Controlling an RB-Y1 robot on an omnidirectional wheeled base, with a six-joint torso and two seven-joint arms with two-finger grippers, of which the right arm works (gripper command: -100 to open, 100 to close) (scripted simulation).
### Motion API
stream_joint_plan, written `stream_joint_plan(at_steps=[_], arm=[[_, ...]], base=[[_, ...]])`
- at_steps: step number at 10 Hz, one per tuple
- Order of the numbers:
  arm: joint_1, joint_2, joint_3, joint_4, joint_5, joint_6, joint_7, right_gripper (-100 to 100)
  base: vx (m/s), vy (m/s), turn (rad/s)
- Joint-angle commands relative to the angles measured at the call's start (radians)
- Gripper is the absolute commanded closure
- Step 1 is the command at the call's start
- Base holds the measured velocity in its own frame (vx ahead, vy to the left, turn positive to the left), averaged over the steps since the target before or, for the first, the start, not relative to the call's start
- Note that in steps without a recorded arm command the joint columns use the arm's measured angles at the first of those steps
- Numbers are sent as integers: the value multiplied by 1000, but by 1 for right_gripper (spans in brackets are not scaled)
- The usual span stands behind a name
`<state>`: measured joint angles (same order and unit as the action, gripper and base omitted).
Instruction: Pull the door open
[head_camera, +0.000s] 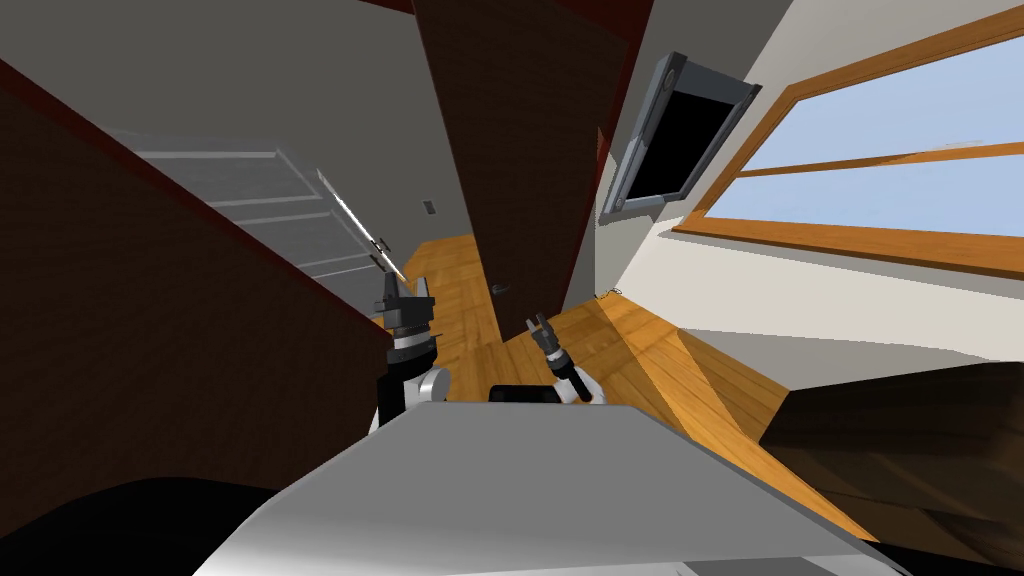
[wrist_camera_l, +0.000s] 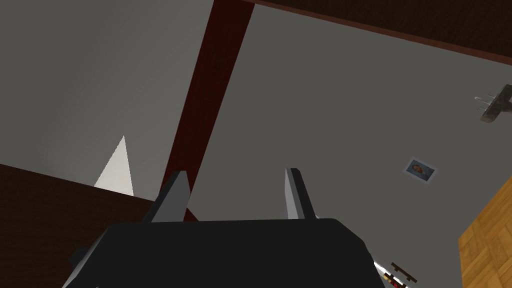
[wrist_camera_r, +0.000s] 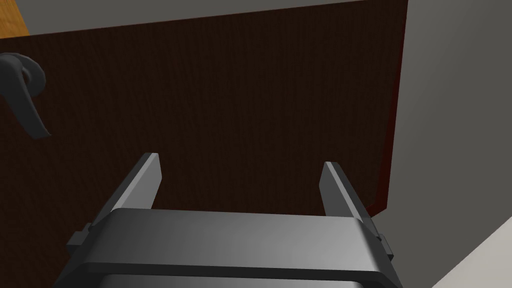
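I am not holding the handle (wrist_camera_r: 22, 95) now, and the door already stands open. My right gripper (wrist_camera_r: 241, 161) is spread and holds nothing; it faces the dark brown door (wrist_camera_r: 225, 100), with the handle off to one side. My left gripper (wrist_camera_l: 235, 171) is spread too (held up, doing nothing). The floor (head_camera: 640, 340) is orange wood, and a window (head_camera: 880, 170) is on my right

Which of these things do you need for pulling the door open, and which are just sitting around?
For the job:
dark brown door
grey handle on it
right claw, open, facing the door beside the handle

Just around:
left claw, open
window
wall screen
small picture
wooden floor
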<state>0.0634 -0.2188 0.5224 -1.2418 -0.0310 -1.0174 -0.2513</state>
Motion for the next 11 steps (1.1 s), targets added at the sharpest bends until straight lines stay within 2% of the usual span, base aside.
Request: stream_joint_plan(at_steps=[1,11], arm=[[-18,-5,19,33,-5,-10,-9,-100],[-117,-36,137,265,-29,-101,-59,-100]], base=[[91,31,-84],[90,36,-83]])
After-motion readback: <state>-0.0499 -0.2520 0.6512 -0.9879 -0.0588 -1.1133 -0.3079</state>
